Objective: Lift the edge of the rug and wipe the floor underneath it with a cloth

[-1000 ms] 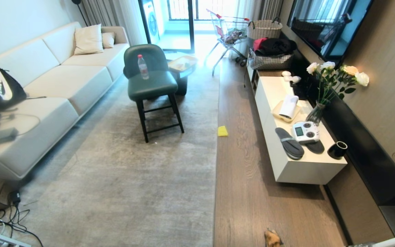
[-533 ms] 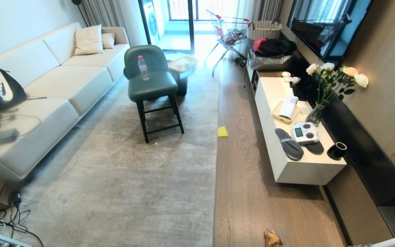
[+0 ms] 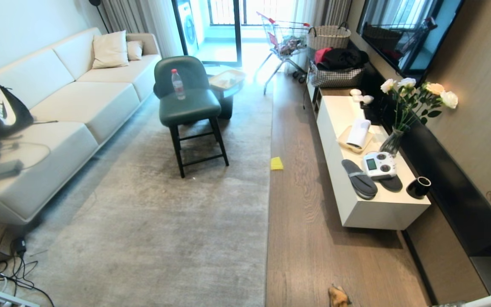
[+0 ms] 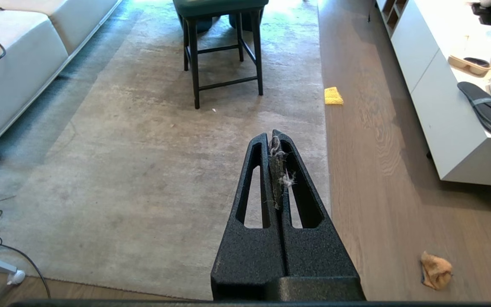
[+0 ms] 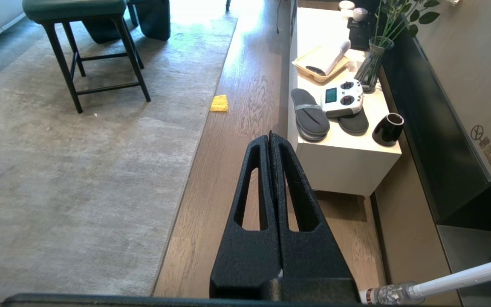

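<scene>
An orange cloth (image 3: 339, 296) is seen on the near floor (image 3: 309, 238) right of the rug edge (image 3: 268, 221), with the left gripper (image 4: 275, 137) and the right gripper (image 5: 270, 138) both clenched shut.

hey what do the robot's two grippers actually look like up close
Both are alike: the left gripper and the right gripper are matte black with a grainy texture. Each has two long jaws tapering to a point, each jaw with a long slot cut through it, on a broad black base. Grey lint clings between the left one's jaws. No cables or markings show, and neither arm appears in the head view.
</scene>
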You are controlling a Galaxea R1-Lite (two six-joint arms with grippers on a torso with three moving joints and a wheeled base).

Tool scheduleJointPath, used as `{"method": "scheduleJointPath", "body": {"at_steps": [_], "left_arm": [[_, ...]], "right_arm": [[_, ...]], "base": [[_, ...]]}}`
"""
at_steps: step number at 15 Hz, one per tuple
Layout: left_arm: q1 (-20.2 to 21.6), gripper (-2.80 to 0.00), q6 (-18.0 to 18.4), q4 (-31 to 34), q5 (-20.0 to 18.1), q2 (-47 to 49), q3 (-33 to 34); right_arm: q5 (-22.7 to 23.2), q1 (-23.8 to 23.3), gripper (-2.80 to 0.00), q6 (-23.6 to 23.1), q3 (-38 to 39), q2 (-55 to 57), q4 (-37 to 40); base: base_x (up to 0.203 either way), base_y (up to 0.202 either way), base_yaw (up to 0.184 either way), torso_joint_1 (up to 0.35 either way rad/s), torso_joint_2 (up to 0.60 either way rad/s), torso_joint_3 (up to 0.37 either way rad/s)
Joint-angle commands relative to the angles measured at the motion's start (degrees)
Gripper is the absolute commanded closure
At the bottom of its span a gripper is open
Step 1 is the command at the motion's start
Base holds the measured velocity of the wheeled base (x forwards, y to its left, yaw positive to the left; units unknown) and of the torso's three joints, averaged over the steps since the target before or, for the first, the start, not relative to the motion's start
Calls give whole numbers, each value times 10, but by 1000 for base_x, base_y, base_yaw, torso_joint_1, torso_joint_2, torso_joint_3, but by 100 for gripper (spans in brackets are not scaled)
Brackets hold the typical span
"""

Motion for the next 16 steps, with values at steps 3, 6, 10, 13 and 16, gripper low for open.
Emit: {"method": "scheduleJointPath", "body": {"at_steps": [3, 6, 10, 13, 16], "left_arm": [[0, 0, 0, 0, 0, 0, 0], [0, 0, 0, 0, 0, 0, 0], [0, 0, 0, 0, 0, 0, 0], [0, 0, 0, 0, 0, 0, 0], [0, 0, 0, 0, 0, 0, 0]], "right_arm": [[0, 0, 0, 1, 0, 1, -1], [1, 0, 0, 1, 0, 1, -1], [2, 0, 0, 1, 0, 1, -1], [1, 0, 0, 8, 0, 1, -1], [1, 0, 0, 8, 0, 1, -1]], "base": [[0, 0, 0, 0, 0, 0], [0, 0, 0, 0, 0, 0], [0, 0, 0, 0, 0, 0], [0, 0, 0, 0, 0, 0], [0, 0, 0, 0, 0, 0]]}}
